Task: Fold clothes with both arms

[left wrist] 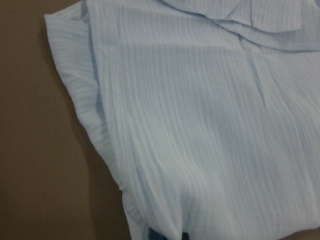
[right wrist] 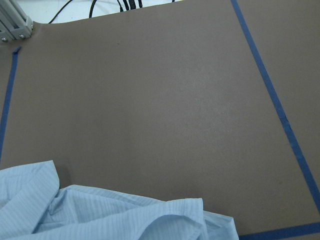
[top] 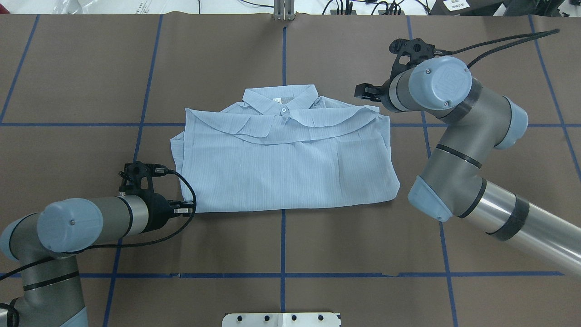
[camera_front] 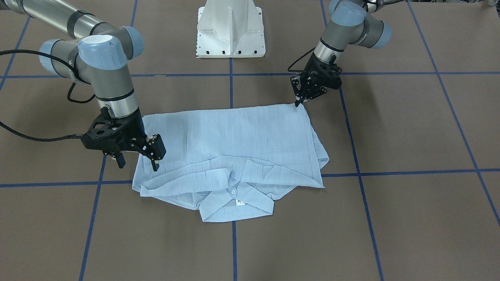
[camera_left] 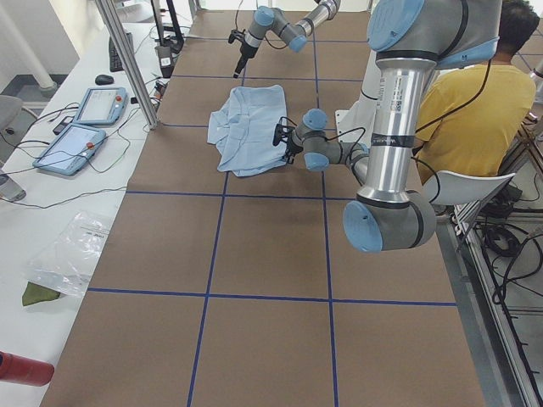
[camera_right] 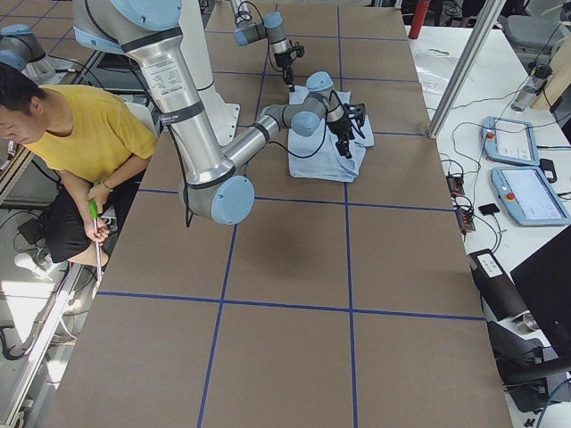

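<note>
1. Light-blue striped shirt (camera_front: 242,140) lies flat on the middle of the brown desk (camera_front: 410,128) in the front-facing view. It is folded into a rough rectangle, with its buttoned collar (camera_front: 234,207) nearest the camera. The left pincer (camera_front: 299,102), on this view's right, has its fingers drawn together on the shirt's far corner. The right pincer (camera_front: 138,160) hangs low at the opposite side edge with its jaws spread wide, one finger over cloth and the other over bare desk. A white pedestal base (camera_front: 230,31) stands beyond.
2. From overhead, the shirt (top: 281,168) straddles a blue tape line (top: 283,240), collar away from the robot. The left pincer (top: 186,209) meets the near left corner. The right pincer (top: 365,91) sits just beside the far right shoulder, largely hidden by its own wrist.
3. In the exterior left view, the near arm reaches the shirt (camera_left: 246,136). A person (camera_left: 475,110) in a yellow top sits at the right, and two tablets (camera_left: 97,106) lie on a side bench.
4. In the exterior right view, the near arm bends over the shirt (camera_right: 330,160).
5. In the left wrist view, cloth (left wrist: 200,125) fills most of the frame and runs to the bottom edge, where a dark fingertip peeks out beneath it.
6. The right wrist view shows mostly bare desk (right wrist: 150,100), with a rumpled shirt (right wrist: 100,215) edge along the bottom.
</note>
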`<action>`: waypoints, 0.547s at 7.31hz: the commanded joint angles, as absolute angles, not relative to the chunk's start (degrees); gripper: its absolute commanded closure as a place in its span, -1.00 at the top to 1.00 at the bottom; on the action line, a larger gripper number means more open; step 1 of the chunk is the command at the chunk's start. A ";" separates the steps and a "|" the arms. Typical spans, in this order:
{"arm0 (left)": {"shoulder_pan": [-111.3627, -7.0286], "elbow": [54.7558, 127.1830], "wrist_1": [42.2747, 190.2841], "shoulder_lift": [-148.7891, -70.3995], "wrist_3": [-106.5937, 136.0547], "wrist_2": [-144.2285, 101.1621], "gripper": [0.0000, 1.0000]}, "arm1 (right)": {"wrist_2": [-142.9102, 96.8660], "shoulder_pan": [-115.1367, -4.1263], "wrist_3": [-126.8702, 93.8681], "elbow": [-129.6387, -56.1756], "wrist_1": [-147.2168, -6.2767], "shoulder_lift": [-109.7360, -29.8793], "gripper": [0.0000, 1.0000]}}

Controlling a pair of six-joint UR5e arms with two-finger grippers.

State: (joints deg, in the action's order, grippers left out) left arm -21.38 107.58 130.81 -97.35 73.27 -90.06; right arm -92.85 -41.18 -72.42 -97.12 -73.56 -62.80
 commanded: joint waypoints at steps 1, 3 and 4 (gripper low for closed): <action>-25.02 108.54 130.69 -94.06 69.29 -90.35 -1.00 | -92.81 -41.13 -72.51 -97.12 -73.56 -62.75 1.00; -34.22 105.67 130.69 -92.37 57.02 -90.26 -1.00 | -92.81 -40.78 -72.60 -97.56 -73.56 -62.67 1.00; -39.76 101.29 130.69 -93.77 50.95 -90.26 -1.00 | -92.81 -40.69 -72.60 -97.65 -73.56 -62.67 1.00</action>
